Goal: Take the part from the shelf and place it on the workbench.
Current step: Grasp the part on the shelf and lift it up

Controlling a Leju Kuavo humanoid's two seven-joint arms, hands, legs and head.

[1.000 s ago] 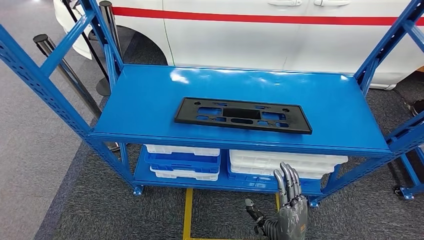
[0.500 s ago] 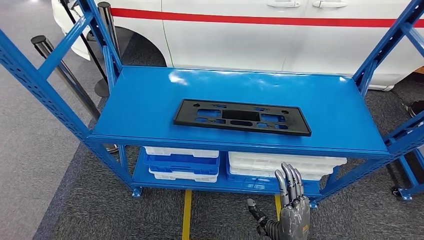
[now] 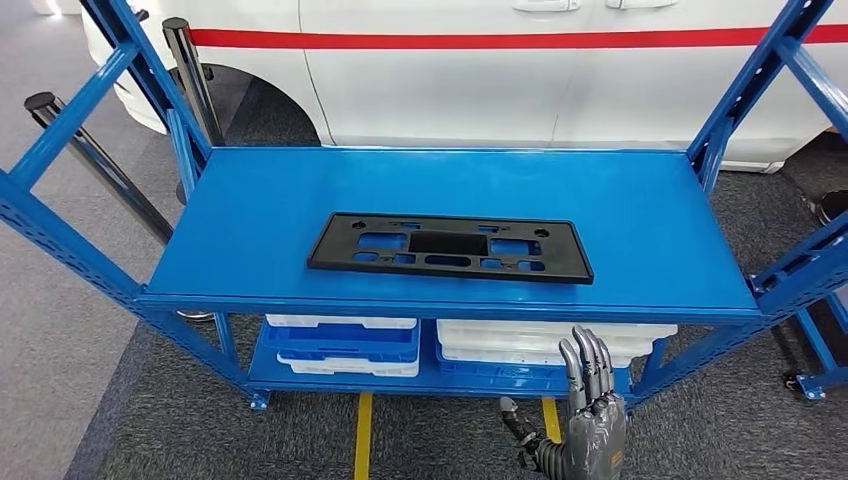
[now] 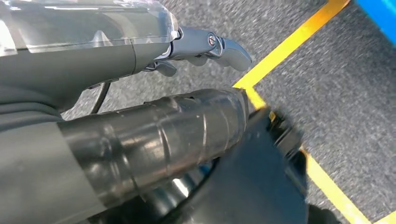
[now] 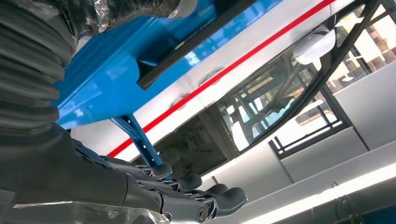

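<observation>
The right hand (image 3: pixel 592 425) rises at about 5 o'clock in the head view, palm turned inward, fingers (image 3: pixel 588 366) straight, close together, pointing toward 12 o'clock, thumb (image 3: pixel 512 417) spread out toward 10 o'clock. It holds nothing. The left hand (image 4: pixel 140 93) hangs low, fingers (image 4: pixel 210 44) extended and apart, empty.

We see grey carpet floor (image 3: pixel 130 420) with yellow tape lines (image 3: pixel 362 435) at 6 o'clock. A white vehicle (image 3: pixel 480 80) with a red stripe (image 3: pixel 500 39) stands at 12 o'clock. Black stanchion posts (image 3: pixel 95 160) lean at 10 o'clock. White and blue trays (image 3: pixel 350 340) sit stacked low, near 6 o'clock.
</observation>
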